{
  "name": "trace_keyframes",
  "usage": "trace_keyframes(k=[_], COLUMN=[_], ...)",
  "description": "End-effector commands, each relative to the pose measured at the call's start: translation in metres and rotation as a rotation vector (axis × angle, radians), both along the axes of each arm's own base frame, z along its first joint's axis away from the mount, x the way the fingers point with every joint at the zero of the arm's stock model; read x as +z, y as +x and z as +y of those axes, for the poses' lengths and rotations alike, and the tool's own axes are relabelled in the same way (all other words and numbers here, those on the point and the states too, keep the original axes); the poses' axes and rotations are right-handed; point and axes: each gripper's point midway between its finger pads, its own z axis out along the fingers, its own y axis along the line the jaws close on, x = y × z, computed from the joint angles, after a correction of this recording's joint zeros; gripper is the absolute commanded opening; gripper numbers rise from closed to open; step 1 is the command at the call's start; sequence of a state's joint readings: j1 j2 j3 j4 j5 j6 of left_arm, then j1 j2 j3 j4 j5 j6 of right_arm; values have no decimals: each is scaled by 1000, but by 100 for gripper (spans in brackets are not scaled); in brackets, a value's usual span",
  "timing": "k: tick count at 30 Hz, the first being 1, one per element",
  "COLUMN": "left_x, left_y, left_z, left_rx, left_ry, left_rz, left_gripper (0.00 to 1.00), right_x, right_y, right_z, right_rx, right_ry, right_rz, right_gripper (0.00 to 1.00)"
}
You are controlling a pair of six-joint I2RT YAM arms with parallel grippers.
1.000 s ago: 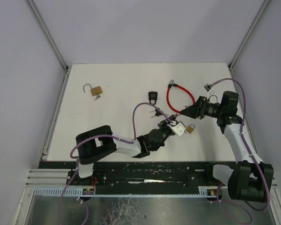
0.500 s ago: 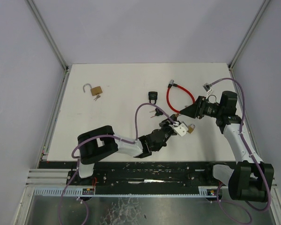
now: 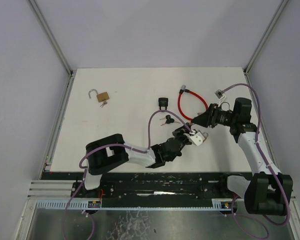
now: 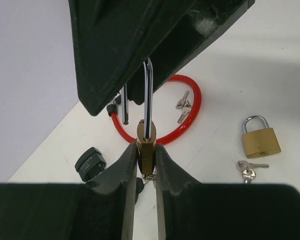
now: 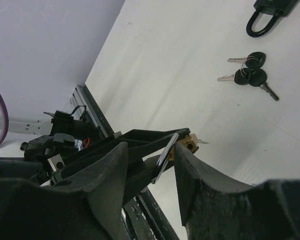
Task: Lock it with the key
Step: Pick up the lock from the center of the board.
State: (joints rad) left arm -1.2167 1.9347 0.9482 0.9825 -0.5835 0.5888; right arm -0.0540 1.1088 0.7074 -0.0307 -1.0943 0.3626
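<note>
My left gripper [image 4: 146,155] is shut on the body of a small brass padlock [image 4: 146,149], which it holds above the table. The steel shackle [image 4: 148,100] points away from it. A bit of silver key [image 4: 149,176] shows under the lock body, between the fingers. My right gripper [image 5: 151,150] faces the lock with its jaws apart around the shackle [image 5: 166,152], and its right finger [image 5: 190,170] touches the brass corner. In the top view the two grippers meet right of the table's middle, left [image 3: 194,135] and right [image 3: 195,121].
A red cable lock [image 3: 190,102] lies just behind the grippers, with keys [image 4: 182,106] inside its loop. A black padlock [image 3: 163,103] and black-headed keys [image 3: 166,119] lie to the left. An open brass padlock [image 3: 103,96] is at far left. Another brass padlock [image 4: 260,140] with keys [image 4: 249,169] lies to the right.
My left gripper has carried the padlock a little right and toward the right gripper. The right gripper's jaws have narrowed around the shackle.
</note>
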Motion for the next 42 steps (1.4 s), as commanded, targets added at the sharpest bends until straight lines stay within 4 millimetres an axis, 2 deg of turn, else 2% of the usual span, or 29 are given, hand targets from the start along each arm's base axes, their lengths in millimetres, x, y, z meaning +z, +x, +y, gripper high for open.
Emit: trace_keyframes(k=[1, 10, 12, 17, 18, 22, 23, 24, 27, 29, 30, 32, 37, 39, 40, 42], left_x=[12, 7, 7, 7, 7, 6, 7, 7, 17, 20, 23, 26, 46, 57, 61, 72], left_y=[3, 9, 9, 10, 9, 5, 3, 1, -11, -23, -30, -41, -64, -61, -70, -61], left_z=[-6, -7, -7, -6, -7, -10, -12, -12, -12, -12, -13, -11, 7, 17, 16, 34], left_rx=[16, 46, 48, 47, 41, 5, -10, -23, -92, -161, -203, -266, -401, -470, -597, -732], left_ry=[-34, -7, -30, -37, -38, -33, -39, -44, -85, -96, -97, -97, -207, -303, -344, -451], left_rz=[-12, 10, 27, 29, 31, 46, 51, 57, 74, 92, 98, 108, 143, 236, 316, 437], left_gripper=[0, 0, 0, 0, 0, 0, 5, 14, 47, 62, 66, 70, 70, 70, 69, 69], right_x=[14, 13, 12, 10, 10, 16, 18, 21, 26, 30, 31, 34, 37, 37, 38, 40], right_y=[2, 6, 8, 10, 10, 10, 9, 9, 8, 7, 6, 5, -1, -4, -5, -9], right_z=[1, -6, -8, -10, -11, -11, -11, -11, -14, -15, -16, -18, -21, -22, -22, -23], right_rx=[8, -38, -47, -60, -61, -61, -60, -57, -49, -37, -29, -20, 36, 66, 83, 118], right_ry=[-45, -124, -136, -159, -162, -164, -159, -150, -136, -134, -135, -151, -213, -250, -272, -300], right_rz=[-94, -142, -147, -157, -159, -190, -199, -206, -223, -240, -247, -272, -366, -419, -450, -504], right_gripper=[46, 35, 29, 3, 0, 0, 0, 0, 0, 0, 0, 0, 0, 0, 0, 0])
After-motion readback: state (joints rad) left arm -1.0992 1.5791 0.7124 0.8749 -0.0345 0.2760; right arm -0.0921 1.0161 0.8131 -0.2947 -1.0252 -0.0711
